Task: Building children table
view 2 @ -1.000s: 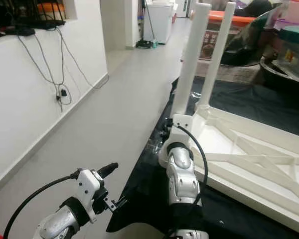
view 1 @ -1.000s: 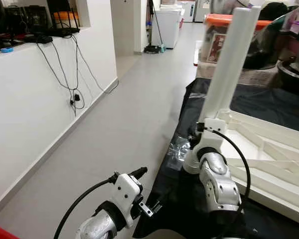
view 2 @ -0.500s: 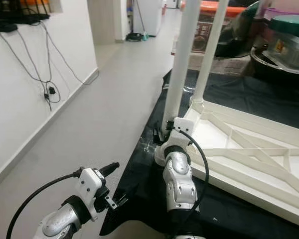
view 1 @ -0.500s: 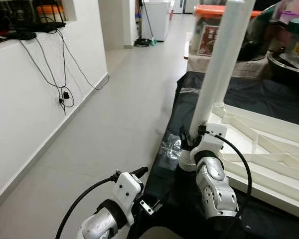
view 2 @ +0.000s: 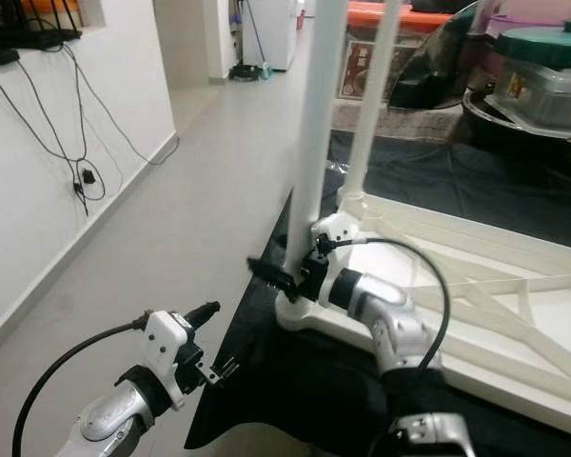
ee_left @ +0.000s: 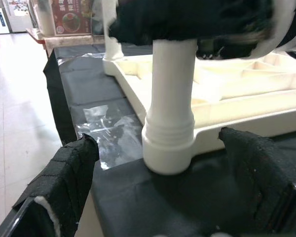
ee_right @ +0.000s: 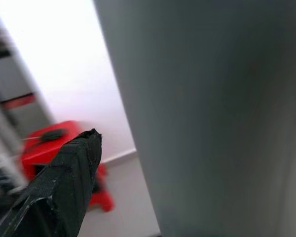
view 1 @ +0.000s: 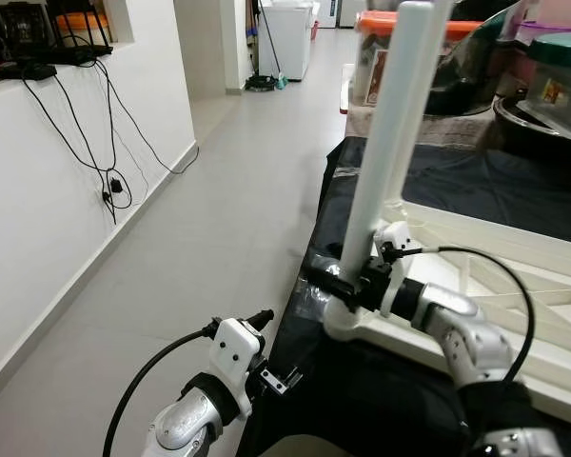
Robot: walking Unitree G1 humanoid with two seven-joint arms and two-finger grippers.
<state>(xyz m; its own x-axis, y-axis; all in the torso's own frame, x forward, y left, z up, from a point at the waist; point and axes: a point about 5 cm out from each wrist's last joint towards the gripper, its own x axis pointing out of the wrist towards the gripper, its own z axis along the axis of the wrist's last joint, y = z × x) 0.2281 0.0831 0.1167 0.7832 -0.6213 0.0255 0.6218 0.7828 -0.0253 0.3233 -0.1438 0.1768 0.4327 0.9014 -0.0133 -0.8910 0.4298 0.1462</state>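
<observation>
The children's table [view 1: 514, 286] lies upside down on a black sheet [view 1: 362, 381] spread over the surface before the robot, its white ribbed underside facing up. At the near left corner a white leg [view 1: 385, 152] stands upright in its socket [ee_left: 168, 148]; a second white leg [view 2: 373, 105] rises behind it at the farther corner.

The right claw [view 1: 347, 286] reaches across from the right and is open at the near leg low down, just above the socket — its black fingers [view 2: 271, 271] are spread apart by the post. In the right wrist view the leg is a broad pale column close beside one black finger [ee_right: 59, 187].

The left claw [ee_left: 167, 197] is held low at the near edge of the sheet, short of the table and touching nothing. Its two padded fingers are spread wide — released — and look straight at the socket collar and the base of the leg. A patch of clear crinkled plastic [ee_left: 108, 136] lies on the sheet just beside the socket.

To the left runs a grey floor [view 1: 219, 219] along a white wall [view 1: 48, 190] with dangling black cables [view 1: 109, 162]
</observation>
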